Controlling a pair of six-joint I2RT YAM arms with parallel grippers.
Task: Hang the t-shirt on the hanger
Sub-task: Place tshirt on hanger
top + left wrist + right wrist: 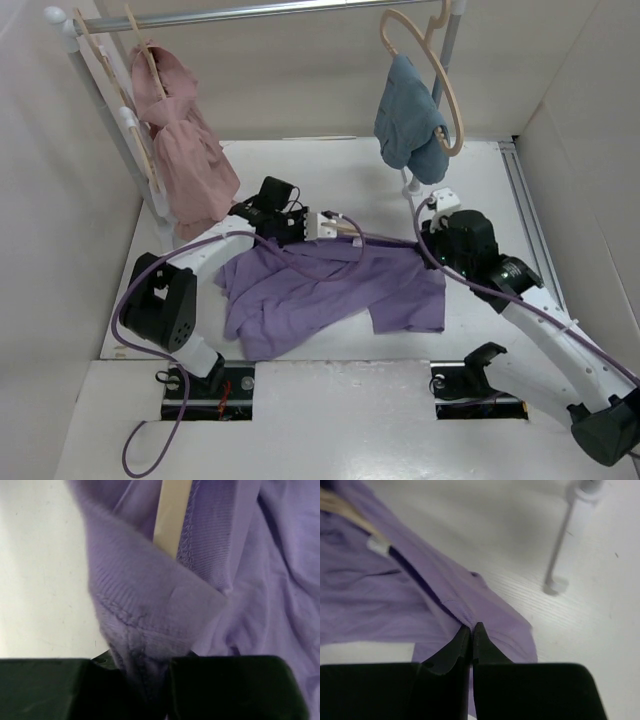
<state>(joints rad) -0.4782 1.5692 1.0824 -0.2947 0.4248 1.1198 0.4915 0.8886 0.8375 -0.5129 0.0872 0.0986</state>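
The lavender t-shirt (330,290) lies crumpled on the table between my arms. My left gripper (300,228) is at its far edge. In the left wrist view the left gripper (150,680) is shut on a bunched fold of the ribbed collar (145,605). A pale-beige strip of the hanger (172,515) shows inside the collar, and part of the hanger (343,228) shows from above. My right gripper (432,238) is at the shirt's right far edge. In its wrist view the right gripper (471,626) is shut on the ribbed collar edge (455,612). The hanger's (340,505) end peeks out at the top left.
A clothes rail (270,12) runs across the back. A pink ruffled garment (180,140) hangs at its left. A blue-teal cloth (410,125) hangs on another beige hanger (445,80) at the right. The rack's post (570,530) and foot (555,586) stand just beyond the right gripper. Walls enclose the table.
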